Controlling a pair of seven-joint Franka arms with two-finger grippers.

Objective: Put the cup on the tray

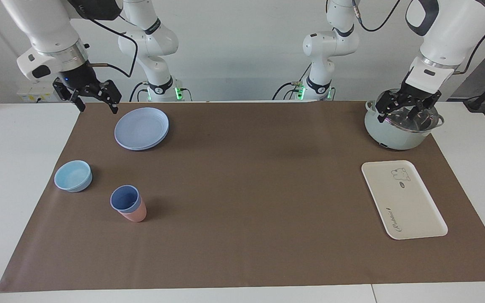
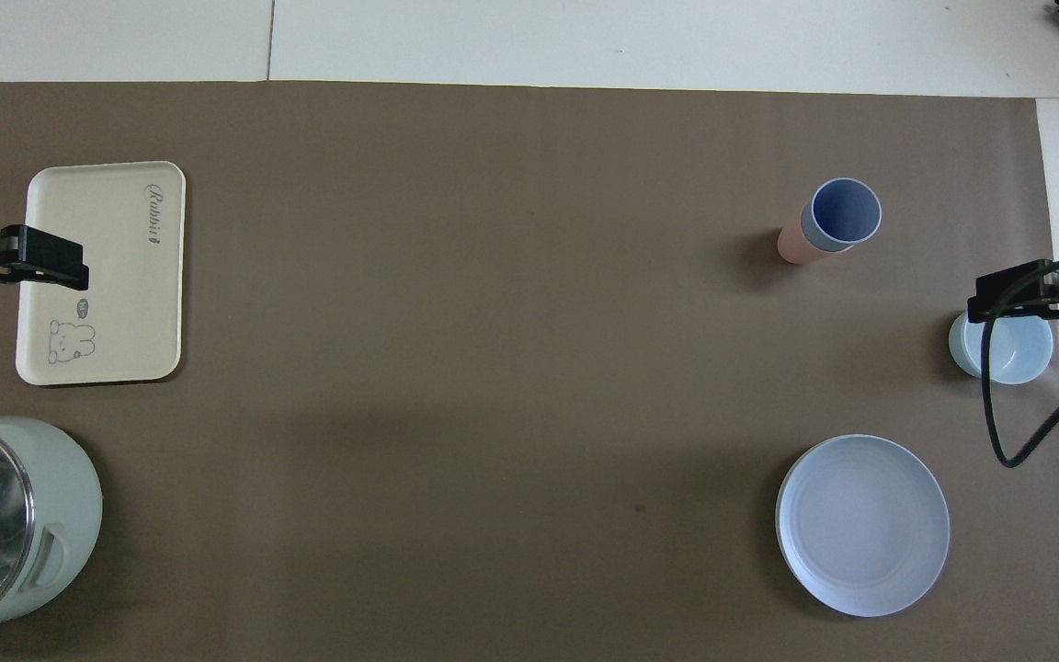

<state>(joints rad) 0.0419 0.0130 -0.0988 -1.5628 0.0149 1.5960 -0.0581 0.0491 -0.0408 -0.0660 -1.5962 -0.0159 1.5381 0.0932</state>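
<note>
- You have a brown mat [image 1: 242, 189] covering most of the table, and everything sits on it.
- At the left arm's end stands a pale green pot [image 1: 398, 130], close to the robots.
- The tray [image 1: 402, 202] lies flat at that same end, farther from the robots than the pot, and it is bare: nothing has been set on it.
- At the right arm's end, blue plates [image 1: 141, 128] sit stacked close to the robots.
- A light-blue bowl [image 1: 73, 176] sits farther out than the plates, near the mat's edge.
- The cup [image 1: 124, 198] stands upright beside the bowl, nested inside a pink cup [image 1: 135, 214], well apart from the tray with the length of the mat between them.
- Your right gripper [image 1: 95, 101] hangs in the air with its fingers spread and nothing in them, over the mat's edge near the plates; it touches nothing.
- Your left gripper [image 1: 406, 108] hovers over the tray's edge, fingers also apart and empty.
- By my reading you are at the very start: no grasp made, no lift, no carry.
- Still to do: reach the cup, lift it free of the pink cup, bring it across and set it on the tray. The nesting may drag the pink cup up with it, so watch for that.
</note>
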